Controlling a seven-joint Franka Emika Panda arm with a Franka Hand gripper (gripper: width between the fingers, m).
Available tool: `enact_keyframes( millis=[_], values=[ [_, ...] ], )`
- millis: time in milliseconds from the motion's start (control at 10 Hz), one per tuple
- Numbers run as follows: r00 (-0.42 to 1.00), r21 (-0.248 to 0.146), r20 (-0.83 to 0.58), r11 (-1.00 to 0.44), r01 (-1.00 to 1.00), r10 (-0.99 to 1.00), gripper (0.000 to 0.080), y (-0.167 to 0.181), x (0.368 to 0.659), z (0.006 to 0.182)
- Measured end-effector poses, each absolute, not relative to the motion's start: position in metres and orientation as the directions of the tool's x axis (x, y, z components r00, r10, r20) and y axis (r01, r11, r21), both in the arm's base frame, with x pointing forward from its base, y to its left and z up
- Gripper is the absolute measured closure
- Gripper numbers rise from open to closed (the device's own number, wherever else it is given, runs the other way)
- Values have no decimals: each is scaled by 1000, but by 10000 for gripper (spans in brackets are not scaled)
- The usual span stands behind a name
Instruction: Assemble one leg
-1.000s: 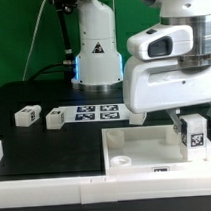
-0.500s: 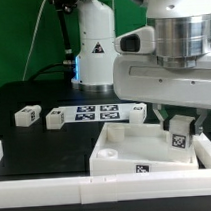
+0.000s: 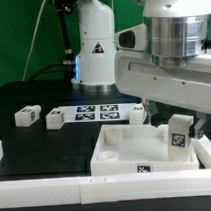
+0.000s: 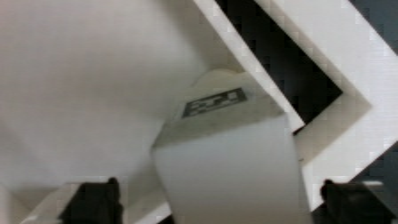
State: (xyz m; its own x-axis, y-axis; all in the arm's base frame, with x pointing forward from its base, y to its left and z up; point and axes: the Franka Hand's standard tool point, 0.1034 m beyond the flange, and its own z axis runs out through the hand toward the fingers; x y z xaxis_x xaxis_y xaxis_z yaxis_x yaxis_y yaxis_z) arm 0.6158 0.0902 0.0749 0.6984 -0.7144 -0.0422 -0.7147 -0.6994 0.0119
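White plastic oblong leg (image 3: 180, 131), tagged, stands at right in the white square panel (image 3: 124, 151); my end effector (image 4: 214, 203) spread apart, I should regrip squarely.

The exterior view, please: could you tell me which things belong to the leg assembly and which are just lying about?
In use:
- leg standing on the panel
- white panel
- pincer

Lying about:
- loose blocks
- marker board
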Motion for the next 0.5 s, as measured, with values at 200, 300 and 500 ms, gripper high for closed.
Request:
enact_keyframes(
  millis=[200,300,500],
  values=[
    [698,12,-42,-699,-715,-714,159,90,616,75],
    [698,12,-42,-699,-715,-714,159,90,616,75],
    [698,12,-42,-699,-715,-714,151,90,616,75]
  ],
)
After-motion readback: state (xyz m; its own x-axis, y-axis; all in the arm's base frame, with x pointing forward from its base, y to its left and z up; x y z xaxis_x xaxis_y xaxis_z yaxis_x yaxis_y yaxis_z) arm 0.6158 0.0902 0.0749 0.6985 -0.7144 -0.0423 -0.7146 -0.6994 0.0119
